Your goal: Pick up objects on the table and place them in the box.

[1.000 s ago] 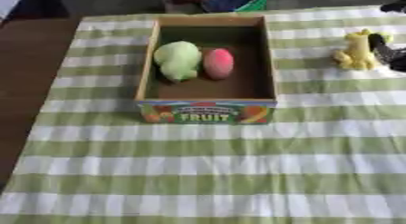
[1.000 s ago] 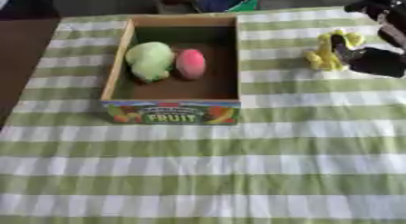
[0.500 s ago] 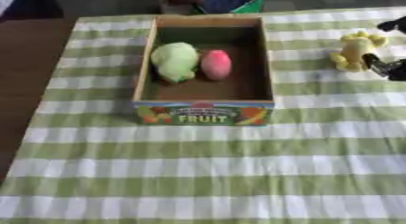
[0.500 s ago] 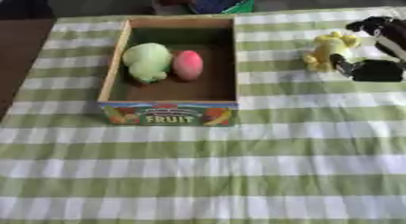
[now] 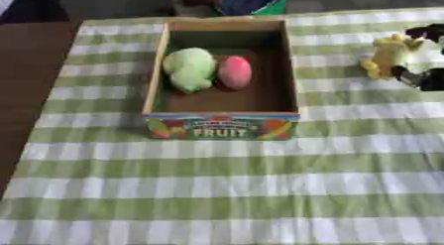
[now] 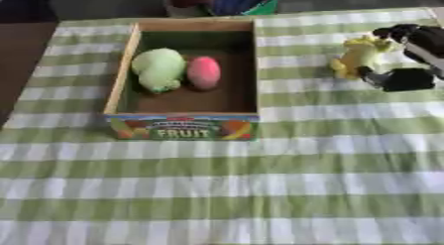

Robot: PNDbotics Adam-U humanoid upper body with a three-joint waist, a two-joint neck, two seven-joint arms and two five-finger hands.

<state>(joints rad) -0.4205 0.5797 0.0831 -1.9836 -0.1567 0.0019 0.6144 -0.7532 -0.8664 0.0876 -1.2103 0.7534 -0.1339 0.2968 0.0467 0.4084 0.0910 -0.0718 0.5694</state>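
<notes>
The right hand [image 6: 408,58] is at the right edge of the table, black and shiny, with its fingers open around the yellow toy [image 6: 357,56]. One finger goes over the top of the toy and another comes from below, so the toy sits between them. I cannot tell if the grasp is closing yet or not; the toy still rests on the cloth [image 6: 260,189]. The left hand does not show in any view.

The yellow toy looks soft and lumpy, maybe a plush bunch of bananas, with a matte surface. It is well apart from the box [image 6: 123,85], to the right of it.

The box is a shallow wooden tray with thin, pale walls and a dark bottom. Its front wall carries a colourful label with the word FRUIT. Inside, on the left and in the middle, lie two soft things just beside each other: a pale green one [image 6: 159,68], rounded and a little like a pear, and a pink one [image 6: 204,72], oval and smooth. The right third of the box is free.

So I think two objects are already placed, and the yellow toy is the last one I can see outside. The cloth is a green and white check and lies flat.
</notes>
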